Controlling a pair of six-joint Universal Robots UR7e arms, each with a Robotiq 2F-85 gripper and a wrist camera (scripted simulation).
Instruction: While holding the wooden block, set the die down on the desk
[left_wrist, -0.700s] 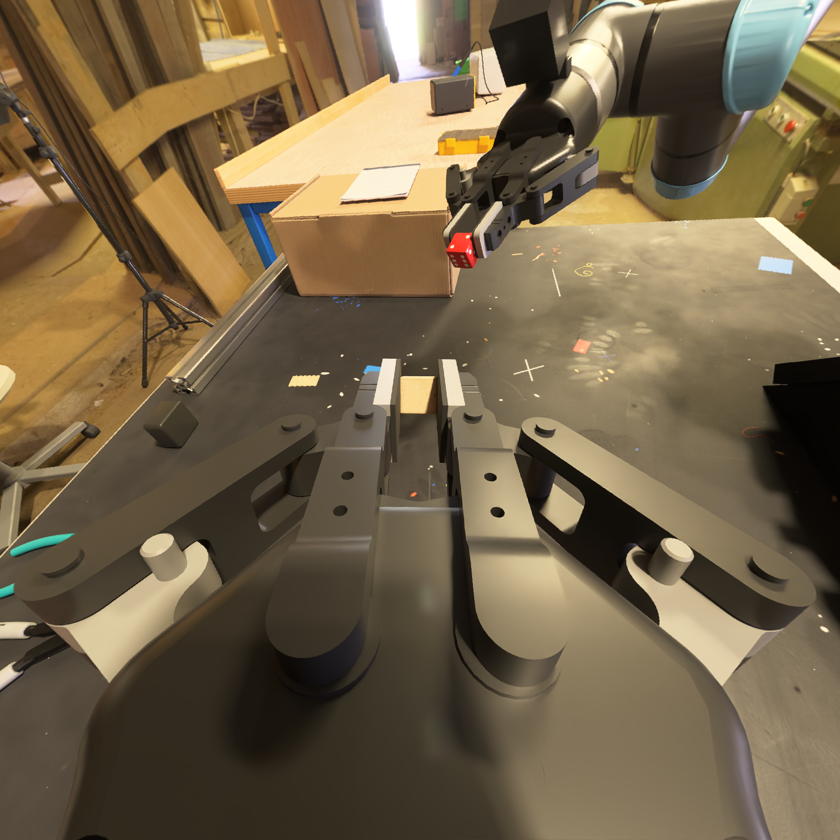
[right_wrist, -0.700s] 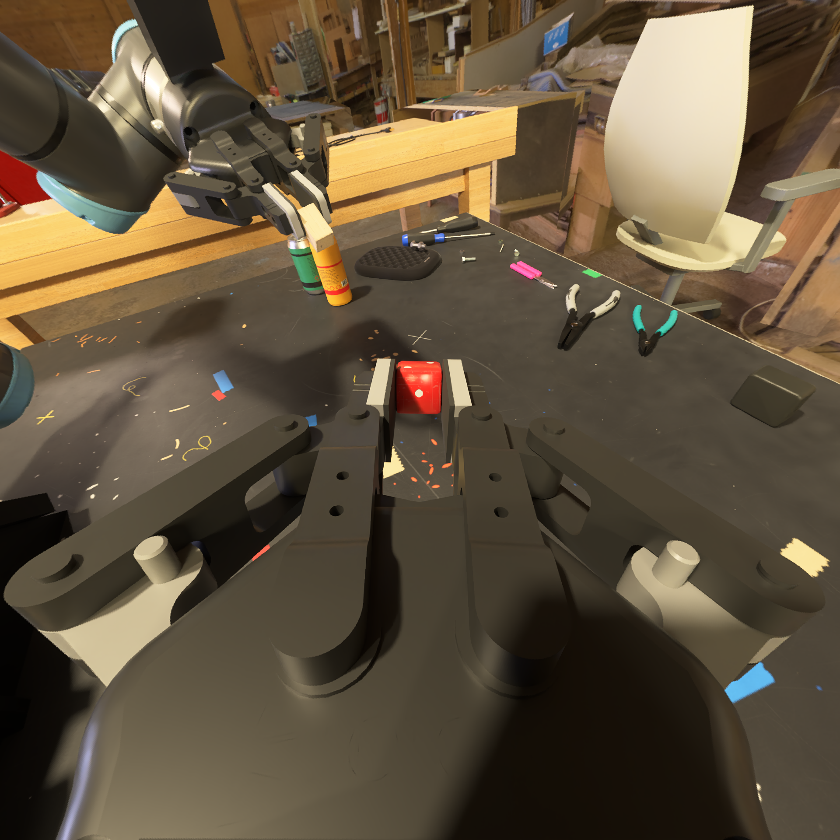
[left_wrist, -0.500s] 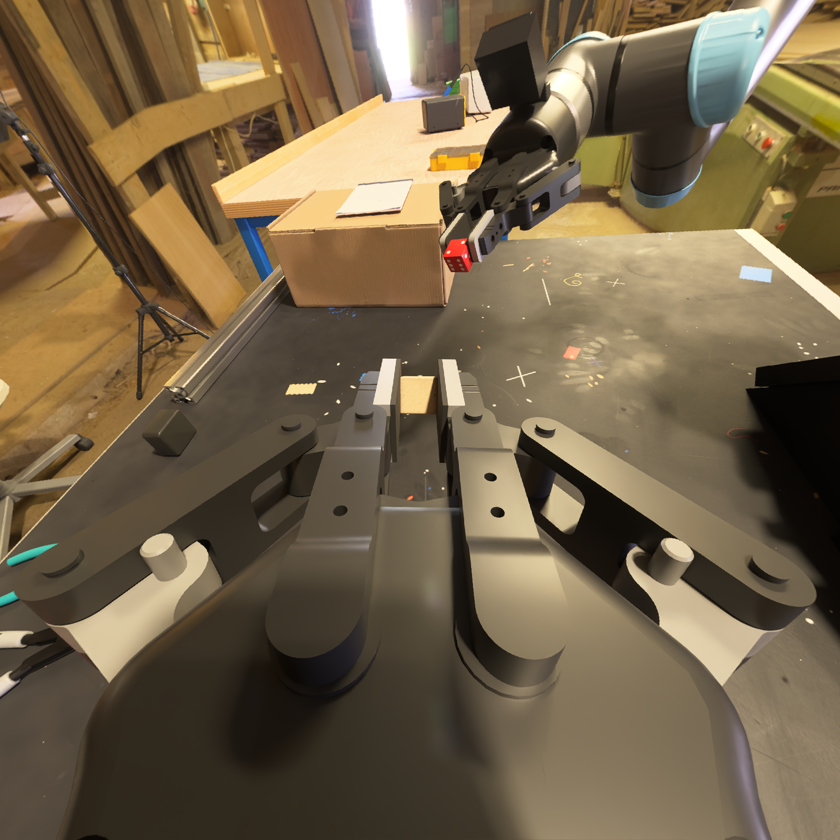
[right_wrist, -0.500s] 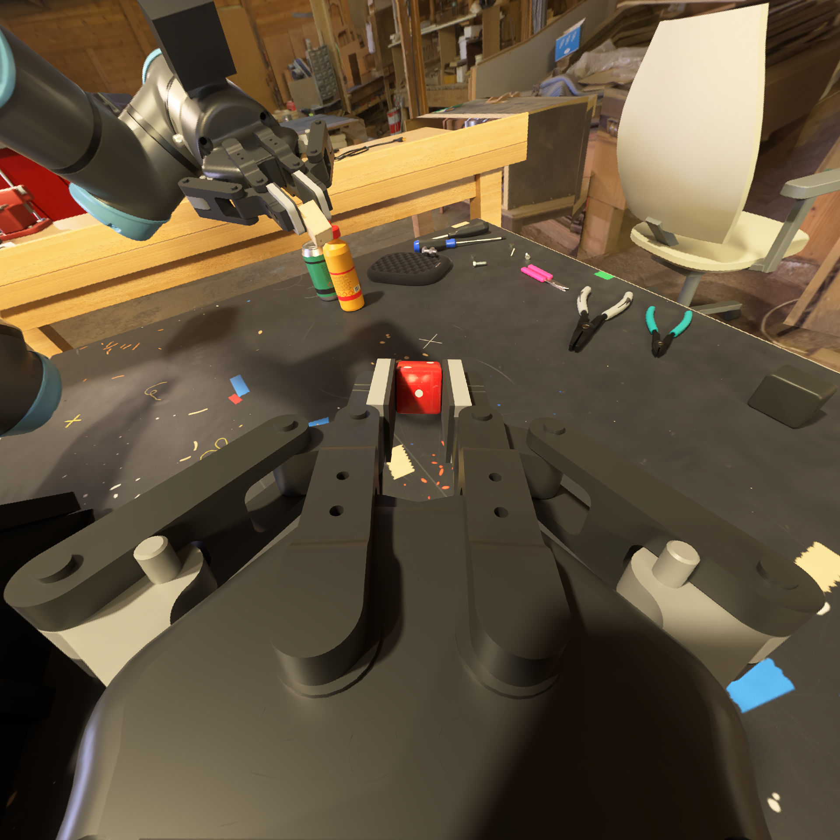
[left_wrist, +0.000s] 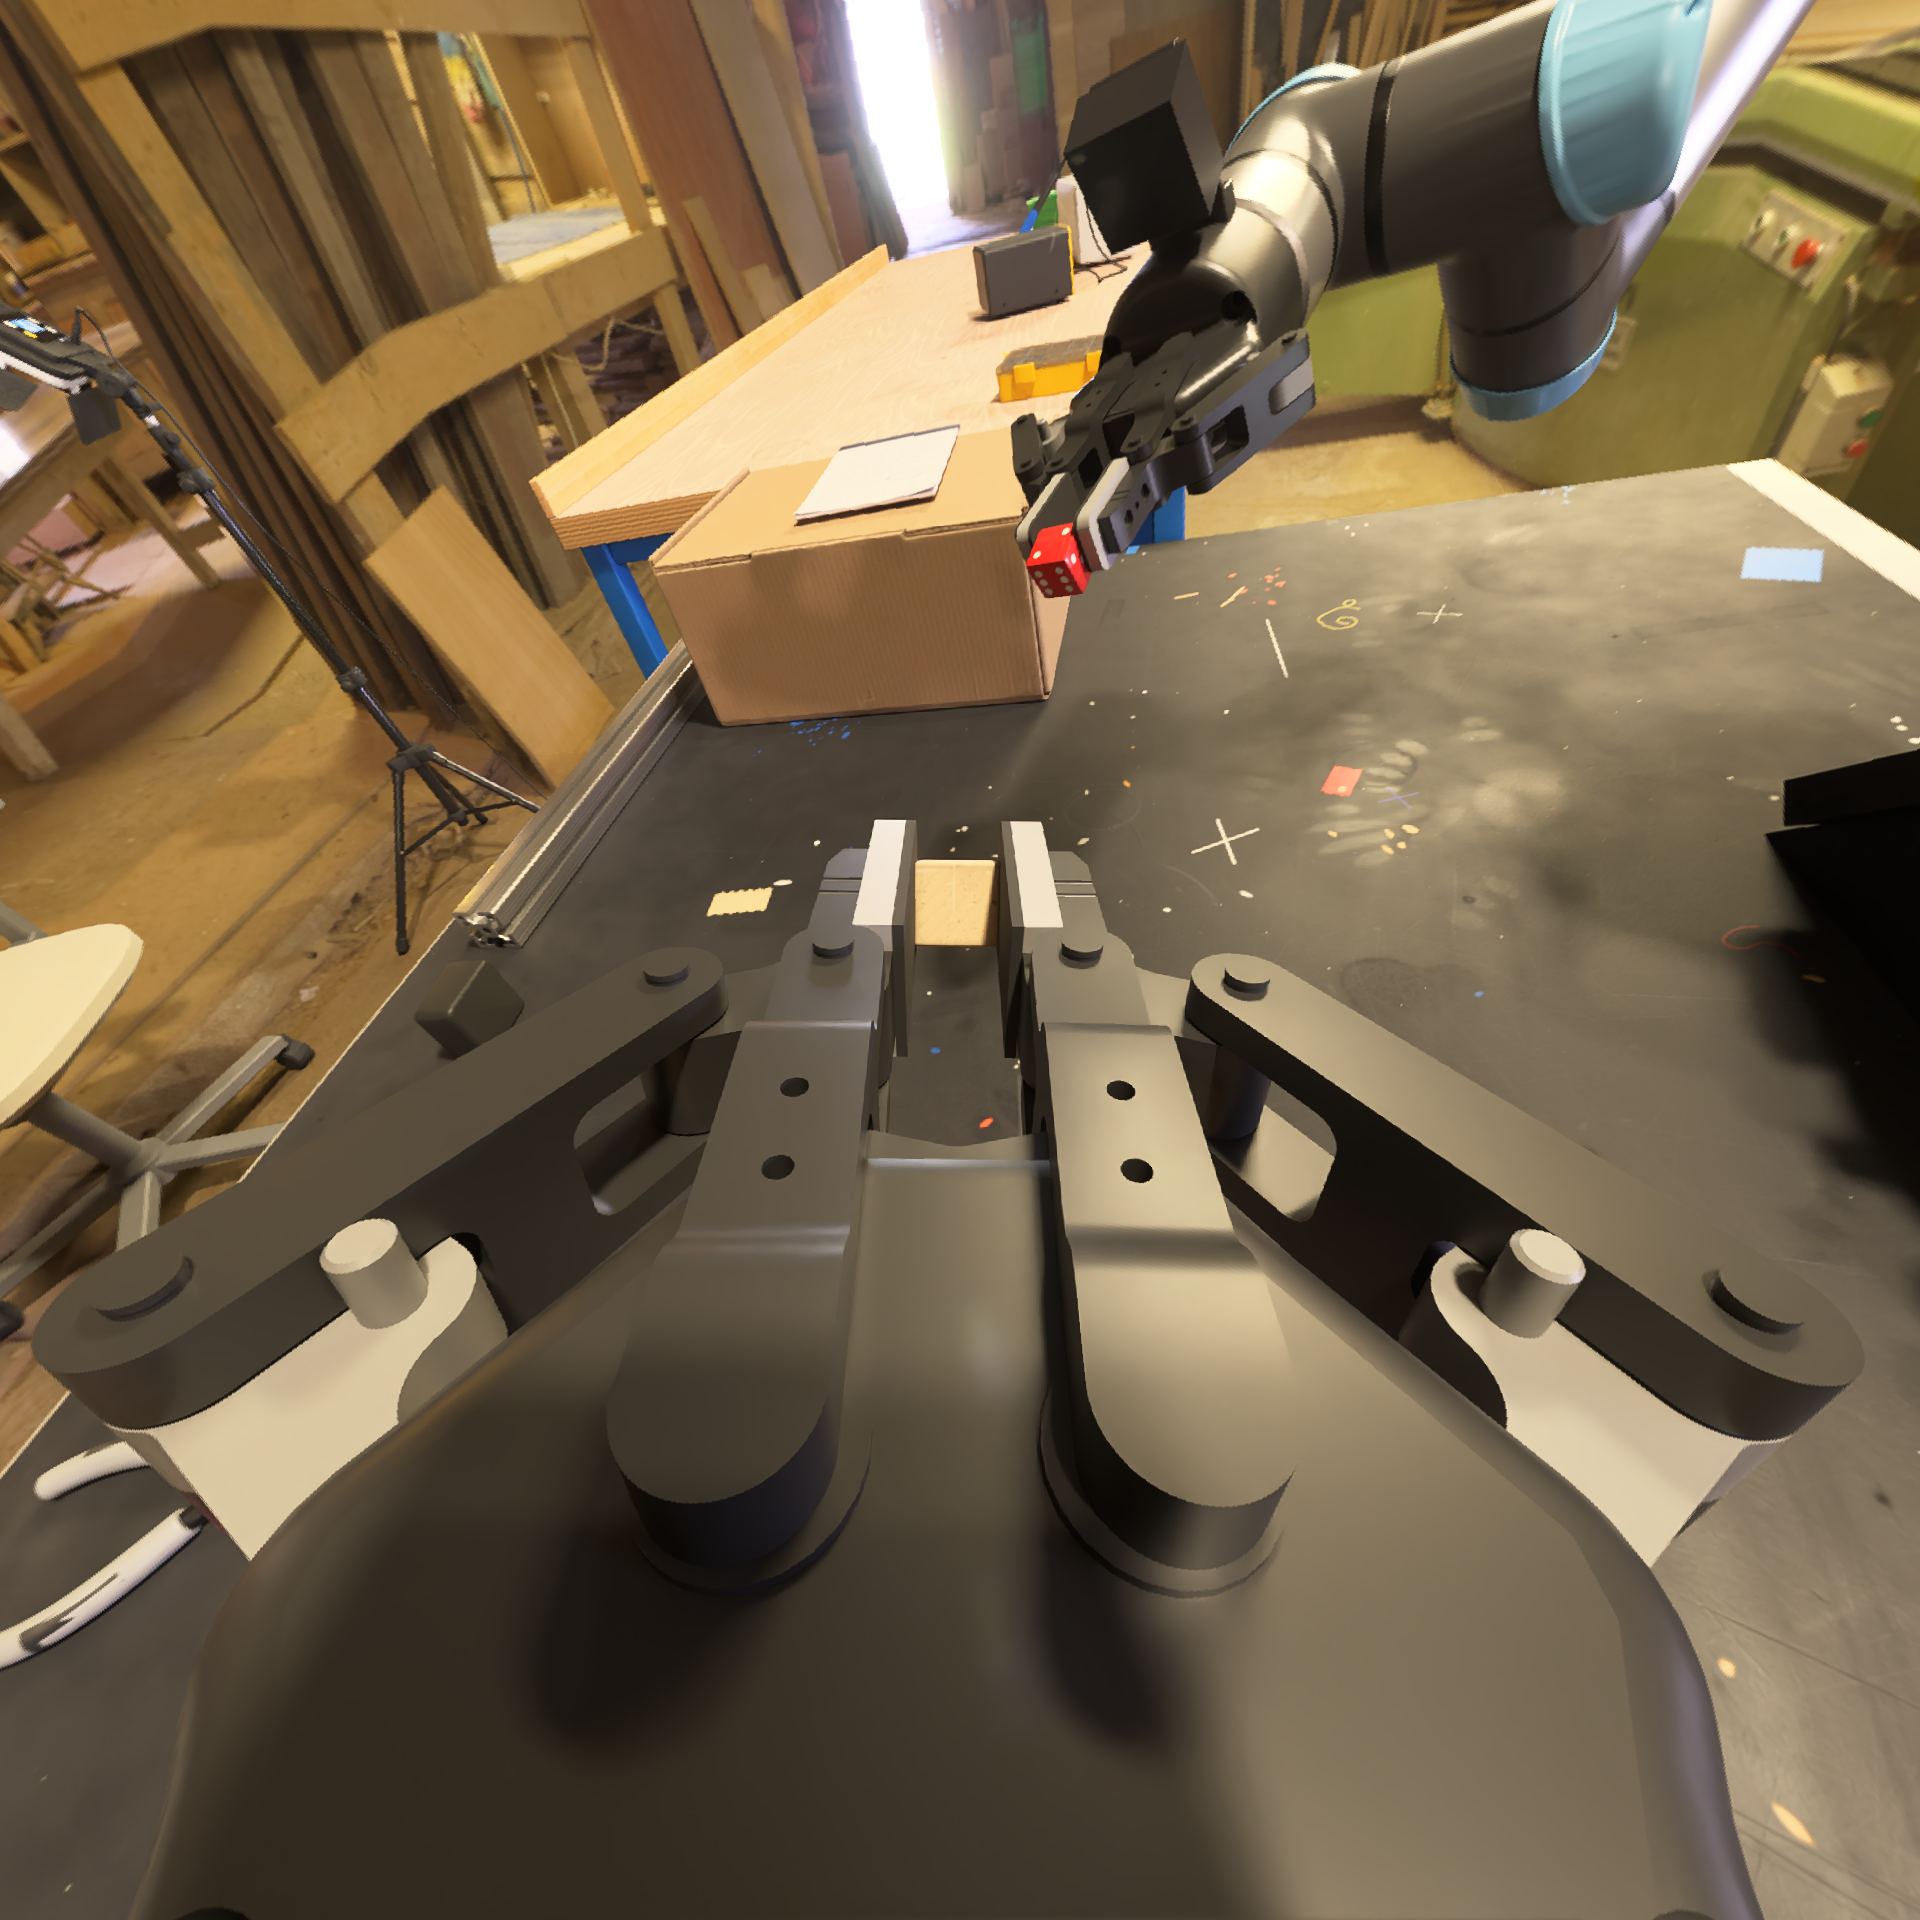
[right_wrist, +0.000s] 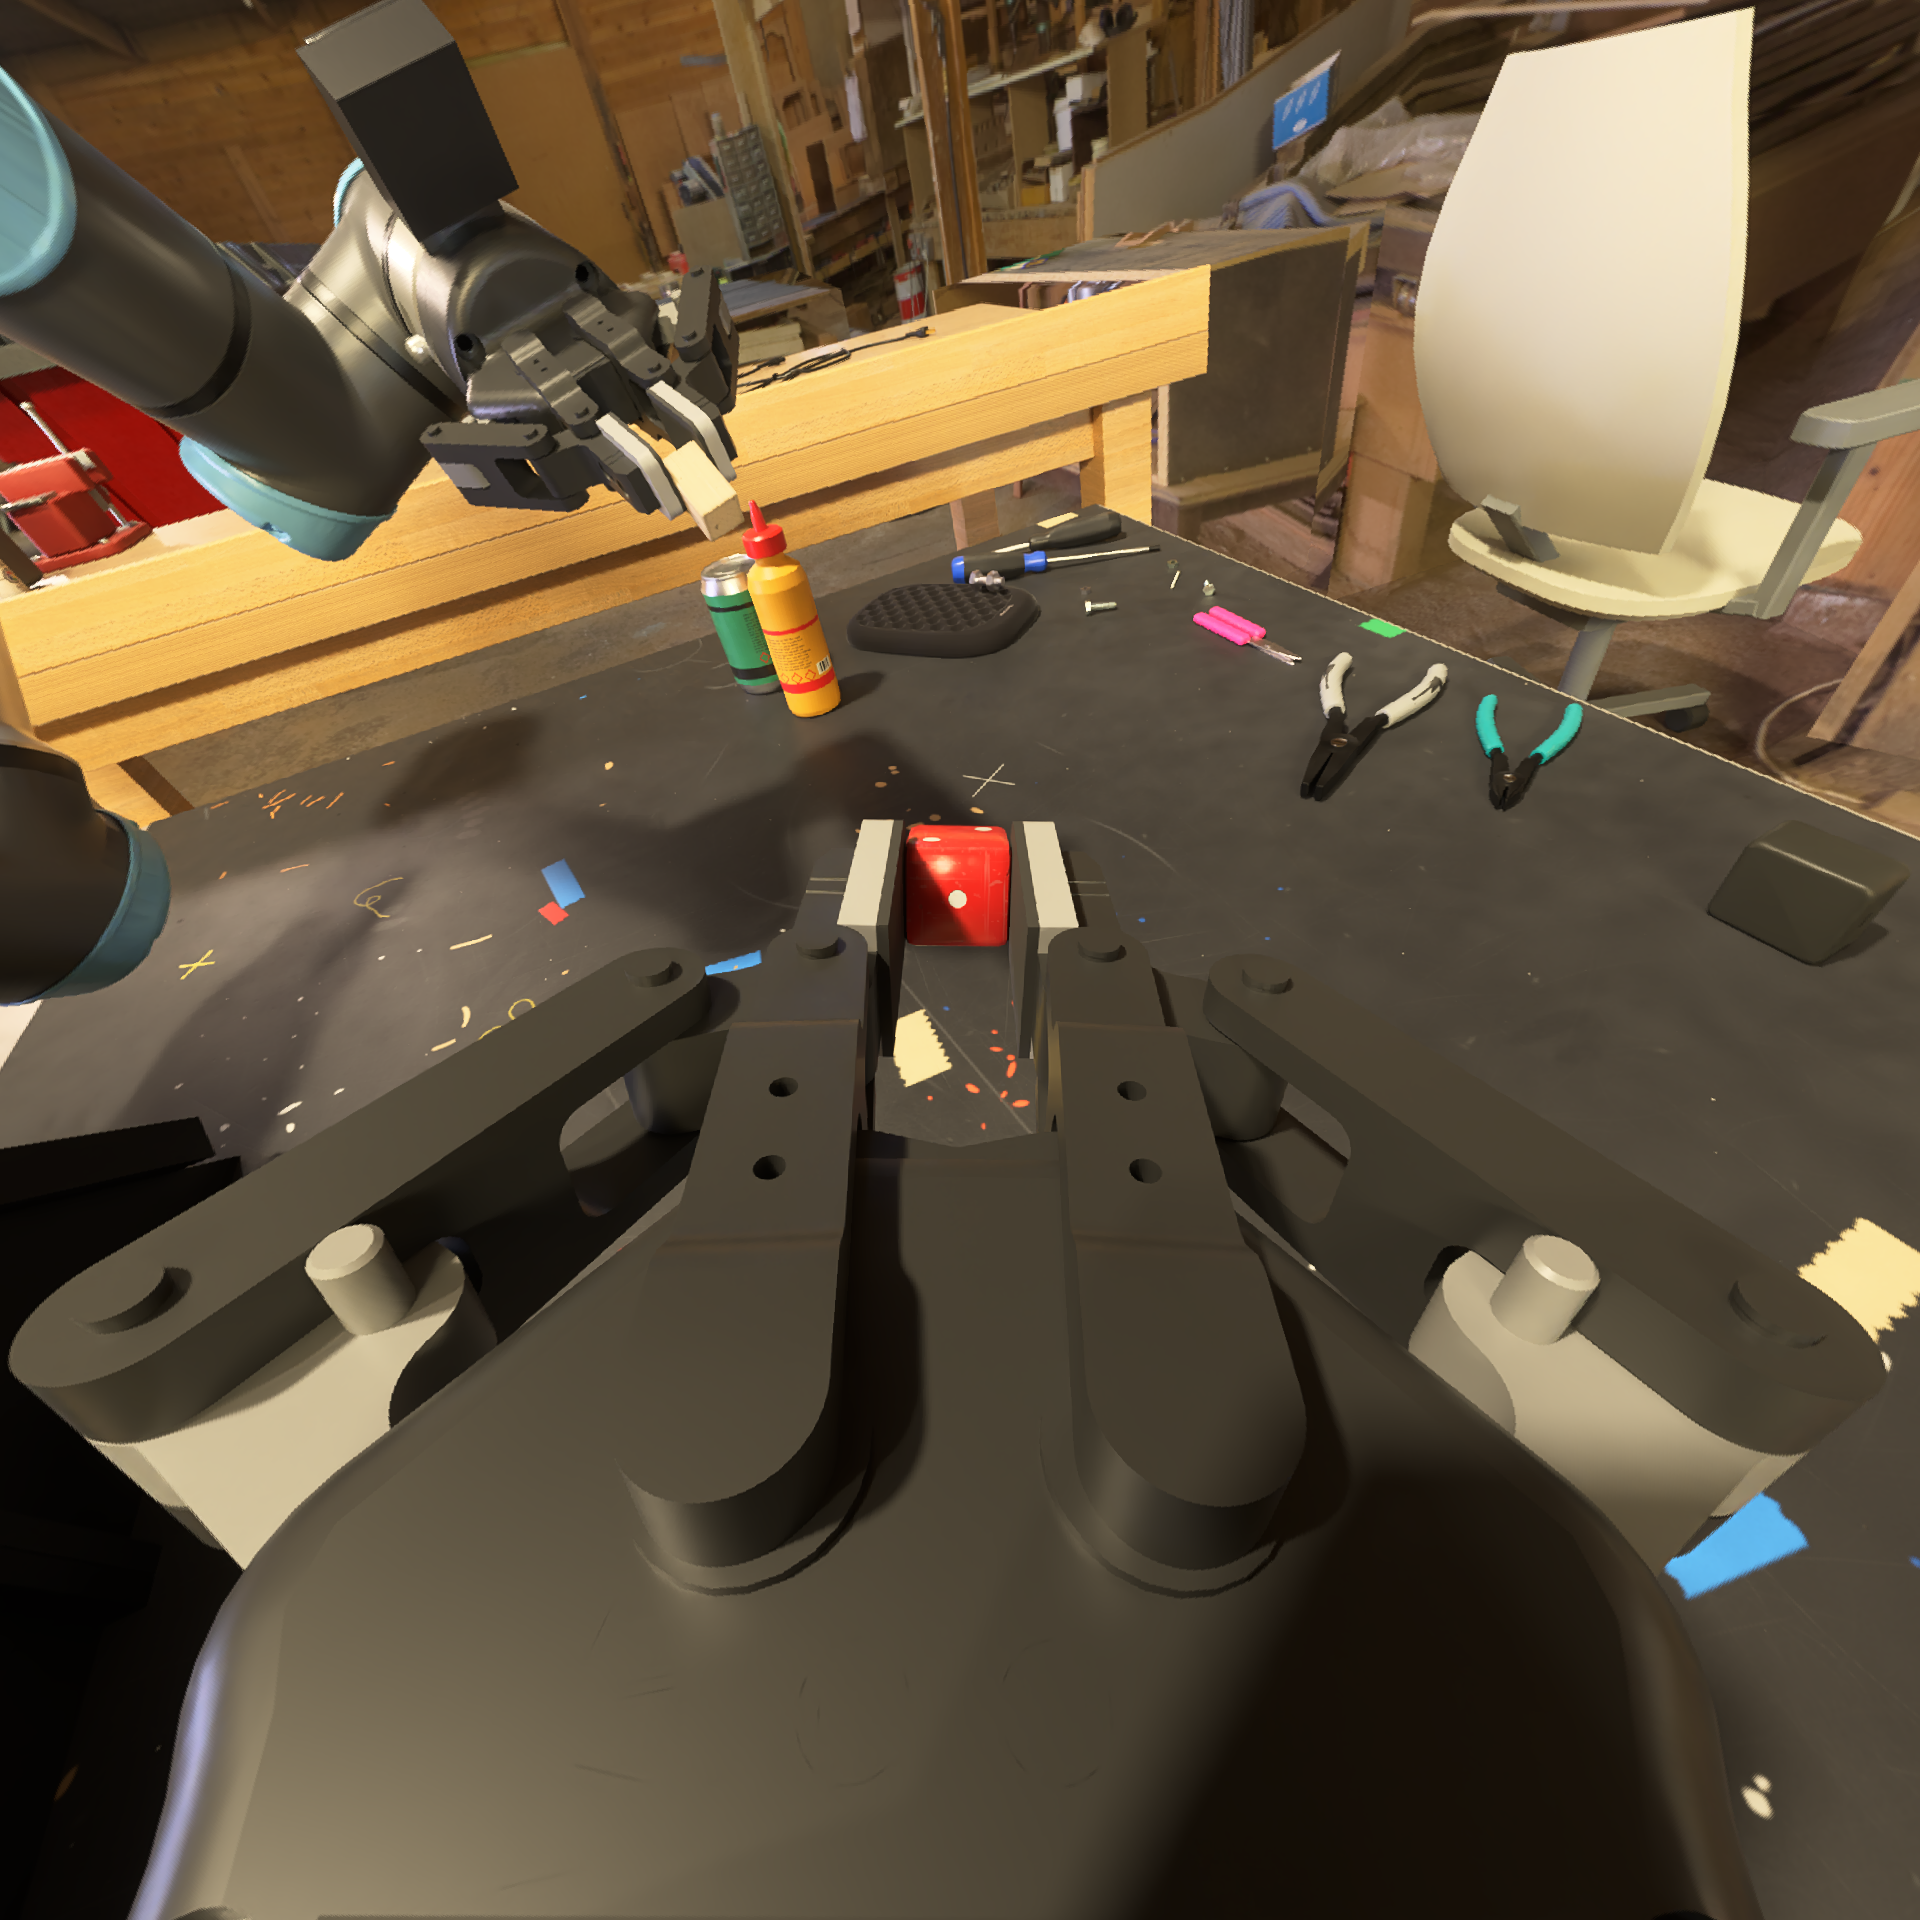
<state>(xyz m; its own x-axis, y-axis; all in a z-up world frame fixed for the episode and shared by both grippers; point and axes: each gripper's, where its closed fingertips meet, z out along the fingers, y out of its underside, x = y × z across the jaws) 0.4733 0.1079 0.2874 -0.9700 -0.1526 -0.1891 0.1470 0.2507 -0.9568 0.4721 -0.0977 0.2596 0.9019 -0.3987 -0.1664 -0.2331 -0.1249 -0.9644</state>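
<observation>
Left hand (left_wrist: 954, 873) is pinching the wooden block (left_wrist: 954, 902) between its pads, up off the table (left_wrist: 1455, 935). Right hand (right_wrist: 956, 883) is pinching the red die (right_wrist: 957, 885) by two opposite flat faces, also clear of the table, near the cardboard box (left_wrist: 862, 613) corner as the left wrist view shows it. Die looks small, rigid, light, with a glossy finish and rounded edges, so likely slippery and prone to roll if dropped. I'd bring it down till the bottom face sits flat, then spread the fingers; flat-face grip is the right one
</observation>
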